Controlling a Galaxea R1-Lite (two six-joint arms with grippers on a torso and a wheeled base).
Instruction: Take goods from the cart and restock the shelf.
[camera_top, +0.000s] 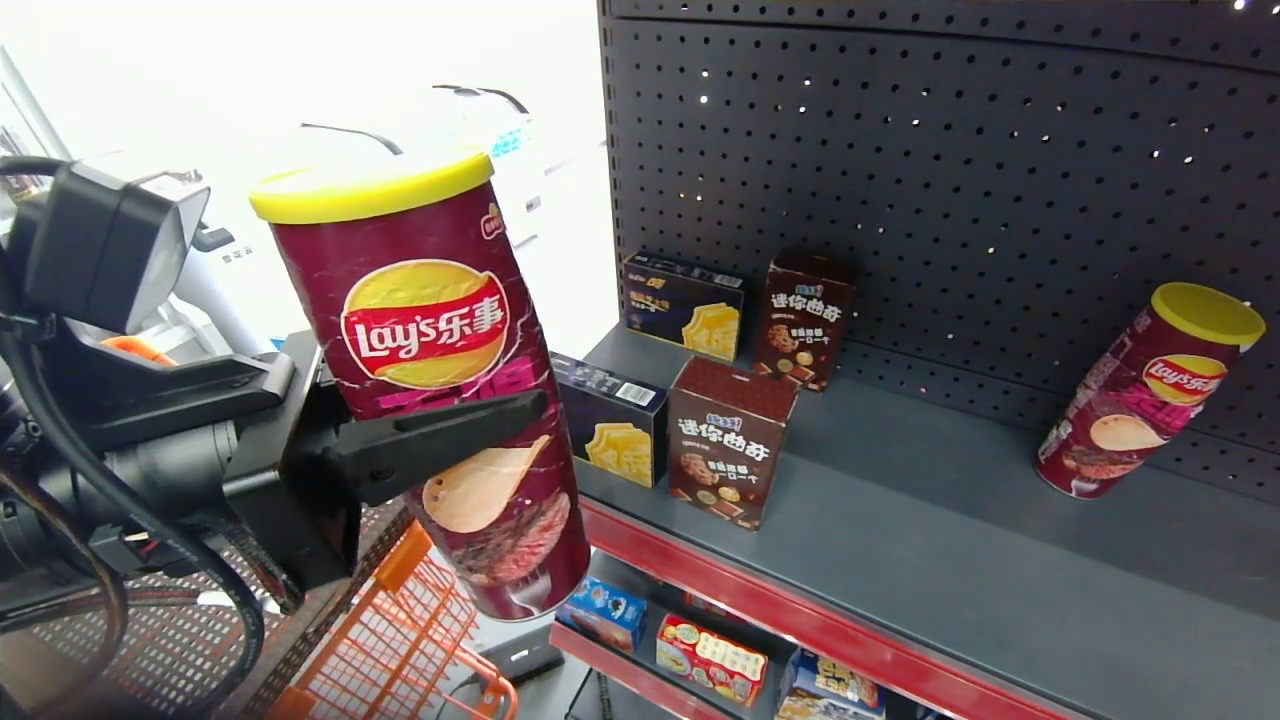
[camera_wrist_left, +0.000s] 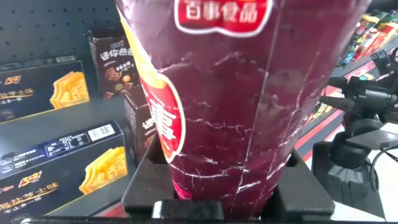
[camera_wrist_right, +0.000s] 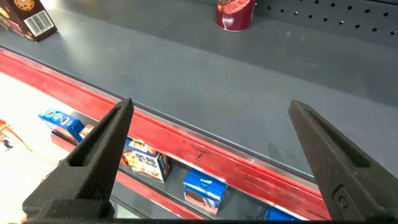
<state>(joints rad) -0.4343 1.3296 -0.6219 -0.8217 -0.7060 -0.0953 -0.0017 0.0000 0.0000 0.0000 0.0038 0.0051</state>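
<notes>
Your left gripper (camera_top: 470, 415) is clamped on the maroon cardboard chip can with the yellow plastic lid (camera_top: 420, 300), holding it upright in the air just off the left front of the dark grey metal shelf (camera_top: 900, 560). Your right gripper (camera_wrist_right: 211, 107) hangs with its jaws spread wide above that shelf's red front edge. A matching can (camera_top: 1150, 400) sits at the shelf's back right.

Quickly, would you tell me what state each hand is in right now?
Left hand: closed, holding the chip can.
Right hand: open, holding nothing.
</notes>
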